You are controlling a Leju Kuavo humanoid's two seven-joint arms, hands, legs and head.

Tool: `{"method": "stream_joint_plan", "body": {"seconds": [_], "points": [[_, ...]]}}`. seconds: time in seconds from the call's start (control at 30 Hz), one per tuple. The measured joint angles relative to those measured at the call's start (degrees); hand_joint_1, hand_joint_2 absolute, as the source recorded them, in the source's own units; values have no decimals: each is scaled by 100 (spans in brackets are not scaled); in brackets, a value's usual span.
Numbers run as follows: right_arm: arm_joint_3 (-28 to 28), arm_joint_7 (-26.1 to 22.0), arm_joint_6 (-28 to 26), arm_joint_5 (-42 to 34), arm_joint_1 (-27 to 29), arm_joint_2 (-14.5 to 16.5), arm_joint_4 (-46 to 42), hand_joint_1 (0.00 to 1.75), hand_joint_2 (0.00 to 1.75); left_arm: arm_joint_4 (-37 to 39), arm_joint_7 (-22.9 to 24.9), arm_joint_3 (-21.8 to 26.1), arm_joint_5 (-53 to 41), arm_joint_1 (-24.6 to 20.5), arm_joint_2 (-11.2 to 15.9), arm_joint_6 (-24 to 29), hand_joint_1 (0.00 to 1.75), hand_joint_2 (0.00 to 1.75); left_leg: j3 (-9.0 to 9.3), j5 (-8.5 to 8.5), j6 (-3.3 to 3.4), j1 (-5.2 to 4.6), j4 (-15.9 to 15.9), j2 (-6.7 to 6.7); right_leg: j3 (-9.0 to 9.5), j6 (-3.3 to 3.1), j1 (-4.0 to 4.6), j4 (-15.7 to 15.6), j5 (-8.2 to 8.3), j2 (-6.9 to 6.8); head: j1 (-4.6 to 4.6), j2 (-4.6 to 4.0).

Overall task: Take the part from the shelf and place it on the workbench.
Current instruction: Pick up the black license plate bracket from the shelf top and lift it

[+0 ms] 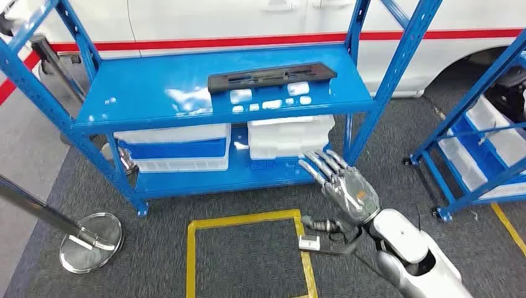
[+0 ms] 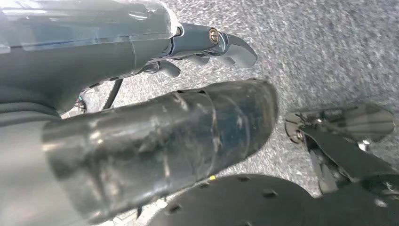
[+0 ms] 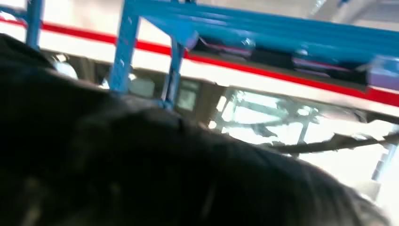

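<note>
Part (image 1: 271,77), one long flat black piece, lies on the top board of the blue shelf (image 1: 155,87), toward the right half of the board and about midway between its front and back edges, with nothing touching it. Just in front of it sit several small pale patches that may be reflections; what they are cannot be told. On the lower board stand two white bins (image 1: 173,146), side by side, the left one with a blue band across its front. A second blue shelf (image 1: 471,143) stands well apart at the right, carrying more white bins.

The right hand (image 1: 341,180) is raised in front of the lower board near the shelf's right front post, fingers straight and spread apart, holding nothing. The left hand (image 2: 141,136) hangs over grey carpet, thumb and fingers extended with nothing between them.

One yellow taped square (image 1: 248,254) marks the dark carpet in front of the shelf. One round silver stand base (image 1: 91,242) with a slanted pole rests on the floor at the left. A white car body with one red stripe (image 1: 248,40) stands behind the shelf.
</note>
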Motion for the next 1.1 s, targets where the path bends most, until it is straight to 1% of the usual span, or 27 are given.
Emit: {"method": "stream_joint_plan", "body": {"seconds": [0.07,0.13,0.17,0.23,0.27,0.3,0.33,0.37,0.4,0.43,0.47,0.5,0.53,0.57,0.63,0.67,0.7,0.77,0.8,0.83,0.87,0.9,0.93,0.97,1.0,1.03,1.1], "points": [[-23,-14,3,-42,-4,-1,-5,0,0,0,-4,-4,-1,1,0,4,0,0,16,-9,-25,1,24,2,23,-44,-9,-8,-5,16,-2,0],[-78,-50,9,-132,-16,-7,-30,0,0,0,-16,-22,-2,0,-1,14,0,0,-56,-79,-74,16,255,6,110,-132,-24,-33,-38,33,-4,0],[-108,-71,18,-177,-25,-10,-46,0,0,0,-24,-36,-2,-3,-1,18,0,0,-192,-173,-97,25,514,7,161,-170,-27,-44,-65,36,-4,-1],[-150,-105,44,-249,-42,-16,-65,0,0,0,-42,-64,-2,-7,-2,19,0,0,-654,-457,-130,30,1247,8,234,-215,-18,-53,-130,33,-8,-1],[-160,-123,67,-276,-44,-16,-68,0,0,0,-48,-74,-2,-8,-2,19,0,0,-886,-555,-134,31,1553,9,272,-222,-10,-53,-168,37,-7,-2],[-164,-141,91,-298,-45,-16,-68,0,0,0,-54,-82,-1,-7,-2,19,0,0,-1045,-557,-127,30,1702,9,320,-223,0,-53,-209,42,-8,-2],[-167,-160,118,-319,-47,-16,-68,0,0,1,-58,-89,-1,-3,-2,19,0,0,-1104,-432,-109,28,1640,9,380,-222,9,-52,-254,52,-8,-2],[-168,-175,146,-344,-56,-16,-68,0,0,1,-60,-93,1,3,-1,18,0,0,-1059,-193,-79,23,1371,8,450,-216,17,-53,-302,62,-8,-2],[-168,-186,177,-375,-70,-16,-67,0,44,4,-62,-96,7,11,4,16,0,0,-956,112,-33,7,972,9,506,-207,21,-57,-352,68,-6,-2],[-167,-195,209,-409,-91,-15,-64,0,87,11,-62,-98,14,18,11,10,0,0,-858,307,10,-14,617,10,558,-187,29,-57,-398,76,-4,-2],[-164,-202,241,-443,-122,-14,-62,0,131,17,-62,-102,21,13,18,-2,0,0,-780,429,45,-38,352,6,588,-159,33,-61,-437,80,-3,-2],[-157,-210,271,-472,-156,-12,-59,0,175,23,-62,-109,28,8,24,-17,0,0,-737,479,77,-59,201,2,607,-125,35,-58,-454,82,-4,-2],[-148,-221,295,-495,-197,-10,-56,0,175,26,-61,-120,31,0,26,-32,0,0,-719,439,100,-66,161,-4,631,-86,43,-50,-452,85,-4,-2],[-138,-231,314,-511,-241,-9,-52,0,175,26,-59,-132,34,-9,23,-45,0,0,-665,460,124,-60,113,-11,645,-54,42,-34,-452,83,-6,-2],[-110,-245,344,-536,-338,-5,-40,0,175,26,-53,-159,38,-11,17,-69,0,0,-530,460,179,-36,34,-12,605,-8,33,150,-494,65,0,-2],[-93,-248,357,-546,-393,-4,-30,0,175,26,-51,-174,39,-14,15,-81,0,0,-463,449,197,-26,7,-12,487,12,25,384,-582,55,2,-2],[-74,-248,373,-560,-442,-3,-16,0,175,26,-50,-190,39,-16,14,-91,0,0,-424,426,212,-24,-6,-10,296,35,15,707,-708,46,5,-2],[-25,-237,412,-584,-509,5,24,0,175,26,-49,-217,40,-22,15,-108,0,0,-366,360,223,-25,-9,-20,-166,84,6,1357,-952,44,7,-2],[6,-225,428,-596,-530,14,54,0,175,26,-47,-225,40,-20,14,-119,0,0,-321,319,221,-26,-7,-27,-321,97,2,1490,-958,43,7,-2],[44,-205,441,-609,-560,29,91,0,175,26,-45,-232,41,-16,14,-130,0,0,-261,273,214,-25,-6,-33,-379,99,0,1420,-840,43,8,-2],[82,-182,447,-625,-601,53,135,0,175,26,-43,-239,42,-13,12,-139,0,0,-187,220,203,-25,-5,-36,-339,89,-1,1149,-603,41,8,-2],[118,-155,451,-648,-652,86,190,0,175,26,-41,-247,41,-9,9,-149,0,0,-129,165,186,-25,-8,-35,-246,67,-1,759,-299,38,9,-2],[161,-121,462,-679,-711,131,266,0,175,27,-41,-259,40,-11,7,-162,0,0,-68,111,160,-28,-2,-36,-159,41,18,414,-99,33,3,-2],[206,-92,478,-714,-769,188,353,0,175,28,-41,-277,38,-22,5,-179,0,0,-38,63,125,-33,5,-35,-87,2,36,163,30,27,-1,-2],[252,-65,494,-752,-816,253,443,0,175,30,-42,-299,37,-37,4,-198,0,0,-18,29,88,-37,20,-34,-60,-39,51,31,75,22,-6,-2],[297,-43,510,-791,-859,320,529,0,175,31,-45,-324,37,-52,4,-216,0,0,6,8,53,-45,37,-33,-50,-76,66,8,34,21,-12,-2],[371,-25,515,-863,-921,458,666,0,175,31,-57,-360,45,-69,13,-235,0,0,-7,-7,2,-48,141,-27,23,-150,46,-37,39,35,-14,-2]]}}
